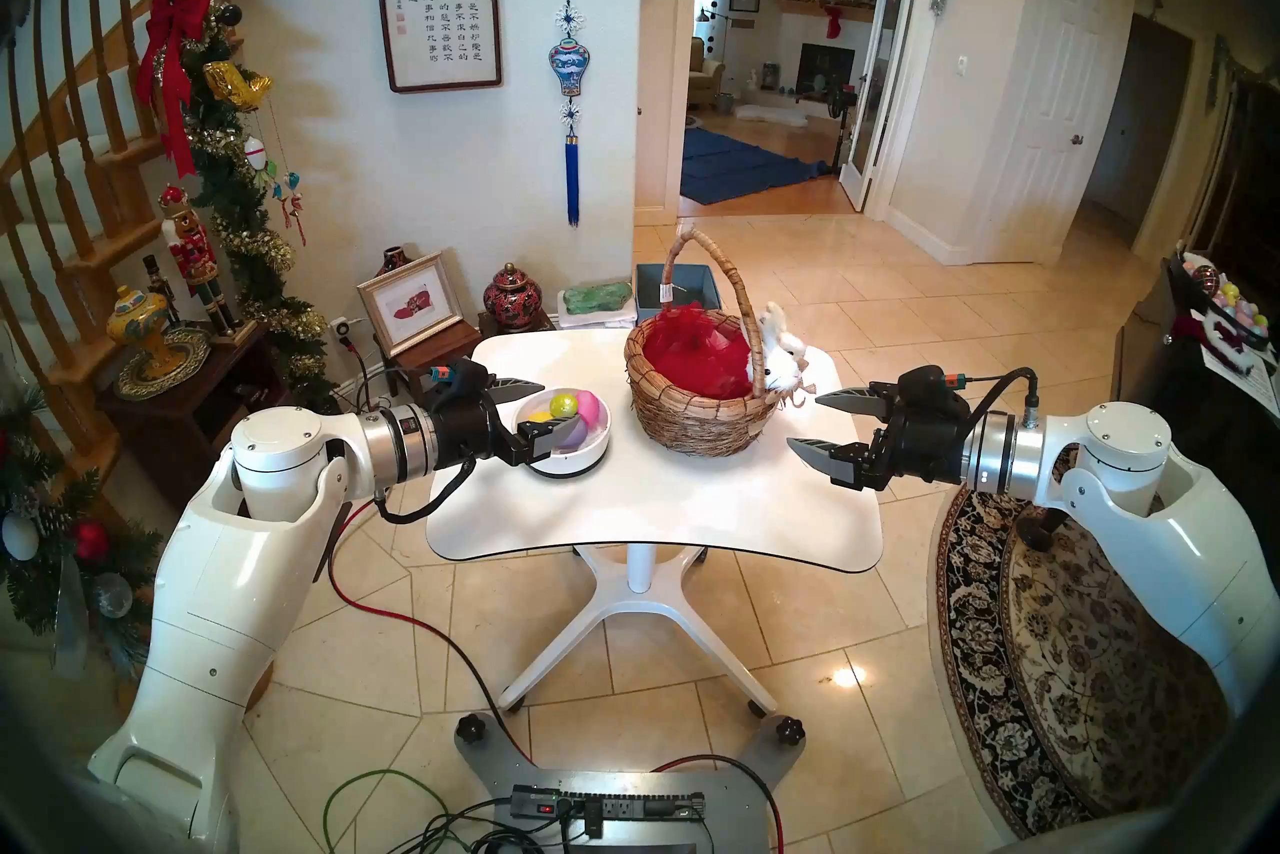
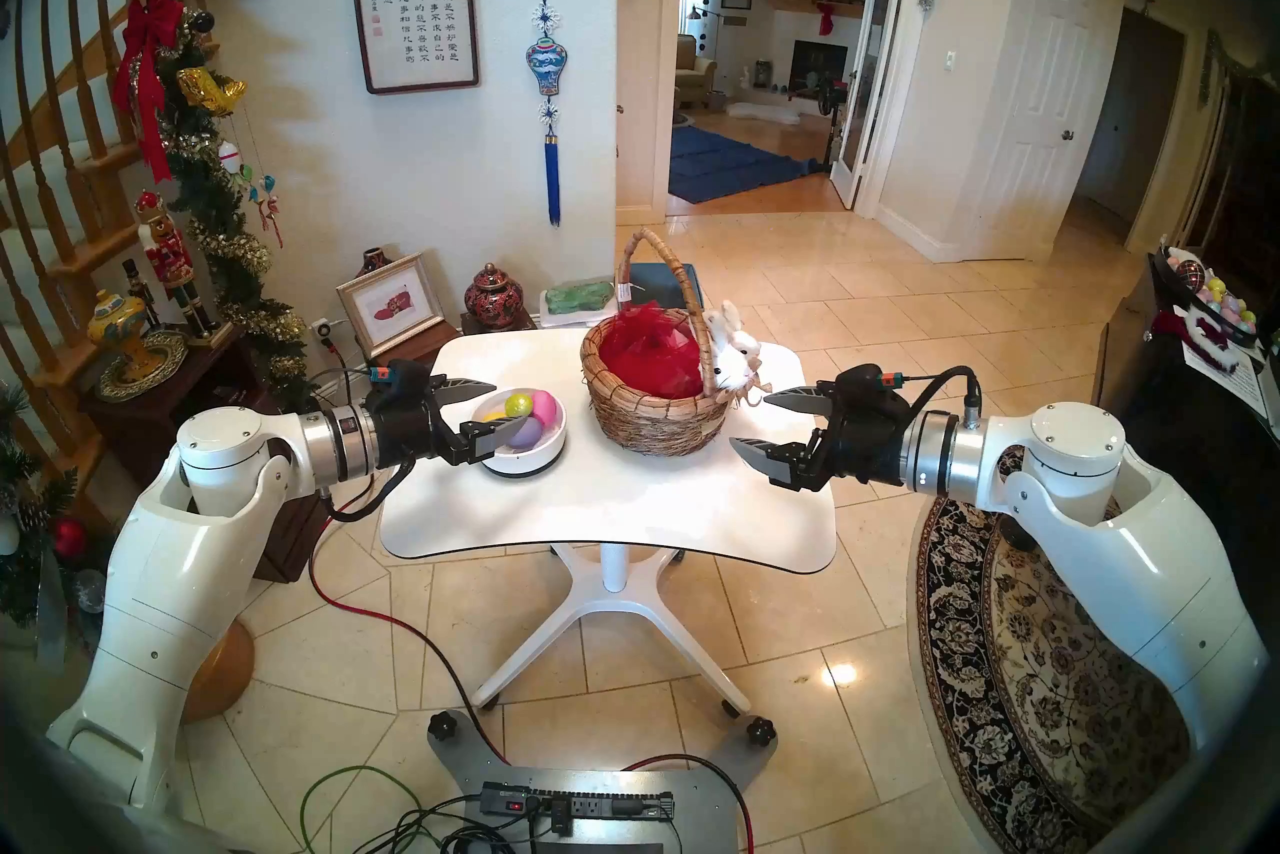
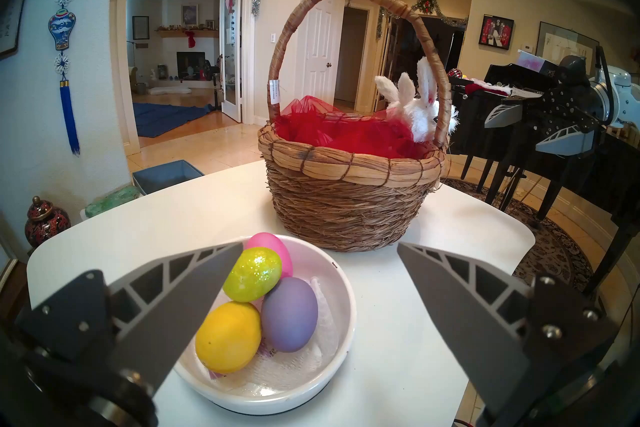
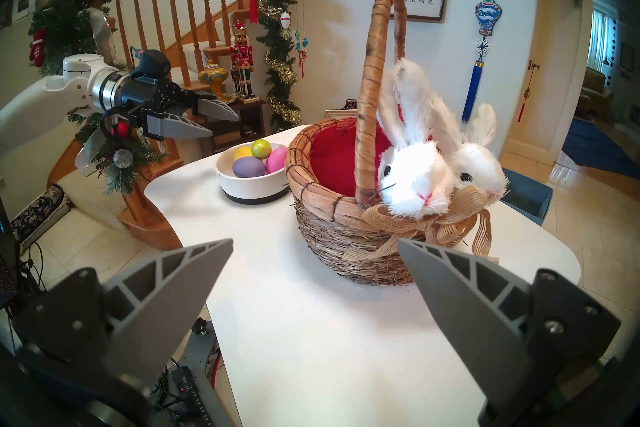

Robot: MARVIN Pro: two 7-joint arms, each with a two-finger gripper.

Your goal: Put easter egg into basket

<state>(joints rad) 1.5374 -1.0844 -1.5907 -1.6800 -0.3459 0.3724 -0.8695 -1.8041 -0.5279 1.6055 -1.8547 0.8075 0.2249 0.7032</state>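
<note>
Head stereo left: white table [image 1: 651,513] w/ wicker basket [image 1: 699,416] at centre-rear and low white bowl [image 1: 596,440] to its left. Left gripper [image 1: 530,416] hovers over bowl's near-left rim, jaws spread, nothing held. Right gripper [image 1: 810,426] hangs just right of basket, jaws spread, empty.

Head stereo right: same layout; no egg visible on the basket's red mesh lining [image 2: 641,357], though part of the interior is hidden by the wall.

Left wrist: four eggs lie in bowl, i.e. yellow egg [image 3: 228,336], purple egg [image 3: 289,313], glitter-green egg [image 3: 252,274], pink egg [image 3: 273,251]. Fingers straddle the bowl area, apart from all eggs.

Right wrist: two plush bunnies [image 4: 419,180] and burlap bow [image 4: 436,228] on basket rim by the handle [image 4: 377,69]; lining shows bare.

Progress, judged: none done yet. Remaining: close on one egg, lift, carry over rim clear of handle, release.
</note>
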